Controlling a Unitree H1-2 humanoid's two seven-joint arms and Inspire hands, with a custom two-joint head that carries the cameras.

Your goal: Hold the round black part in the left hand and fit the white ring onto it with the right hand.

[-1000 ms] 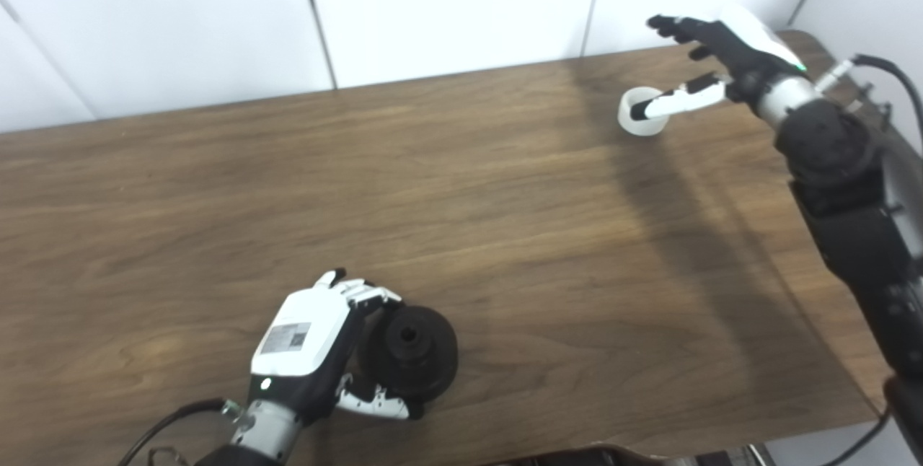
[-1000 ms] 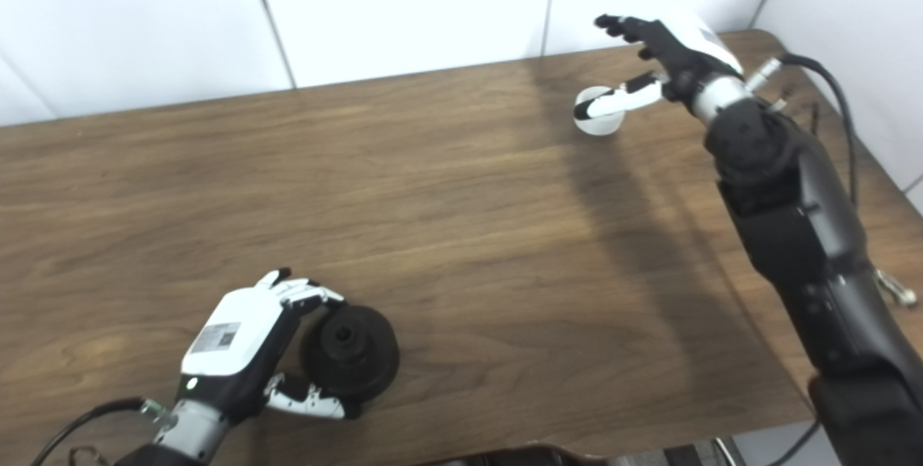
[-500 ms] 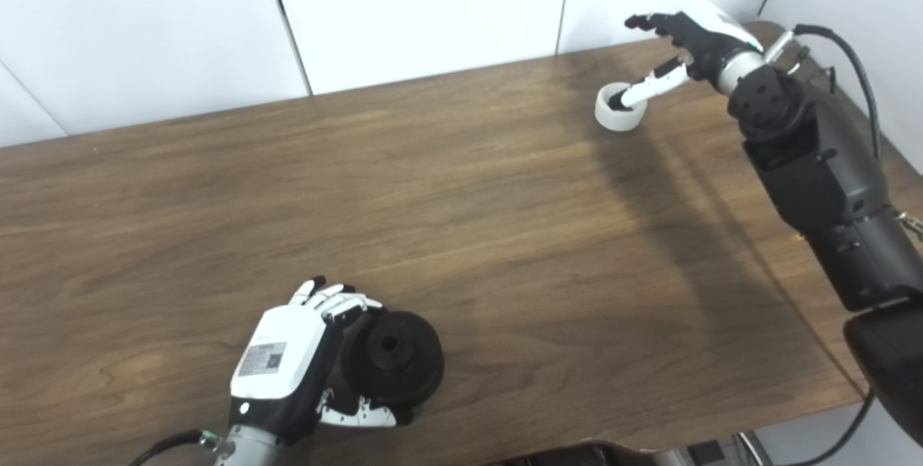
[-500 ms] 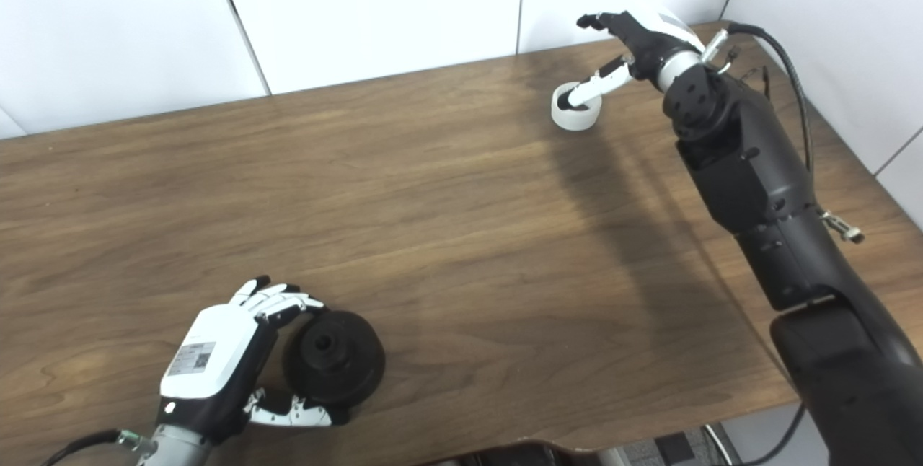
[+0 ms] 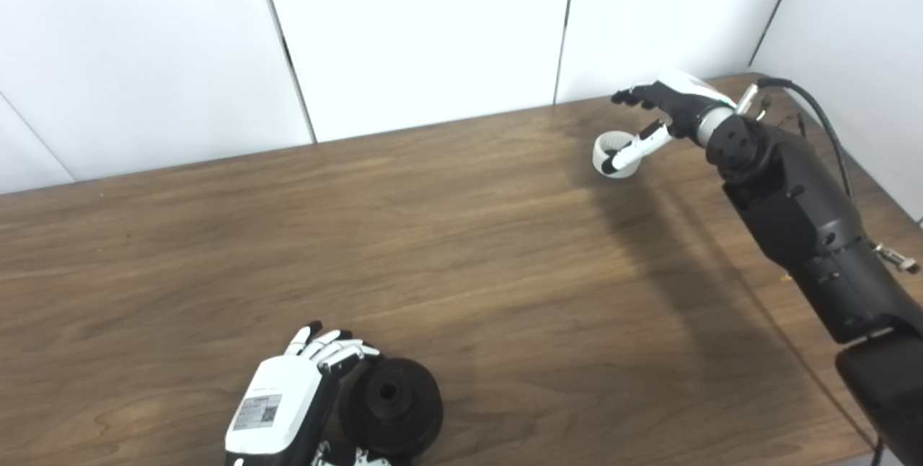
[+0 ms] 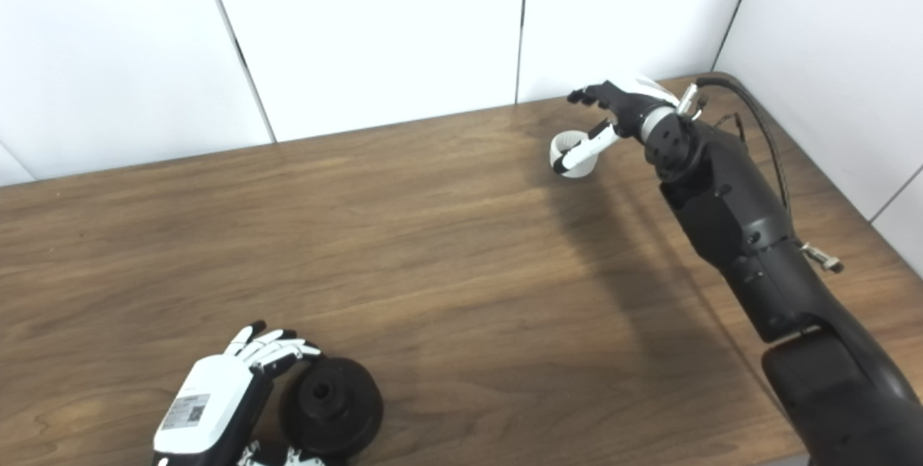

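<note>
The round black part (image 5: pixel 393 408) lies flat on the wooden table (image 5: pixel 461 235) near its front edge, hub hole facing up. My left hand (image 5: pixel 277 408) wraps it from the left, fingers on its far rim and thumb under its near rim, partly cut off by the picture's bottom edge. The white ring (image 5: pixel 604 141) sits at the table's far right. Over it hovers my right hand (image 6: pixel 620 102), open, fingers spread above and behind the ring. Its thumb slants down across the ring's near wall.
White wall panels stand directly behind the table's back edge. A black cable (image 5: pixel 807 102) loops by my right forearm near the far right corner. The table's right edge runs straight outward toward the front.
The camera has tilted, shifting the whole picture down. My right thumb tip has slid from inside the ring to its near wall. The left hand stays on the black part.
</note>
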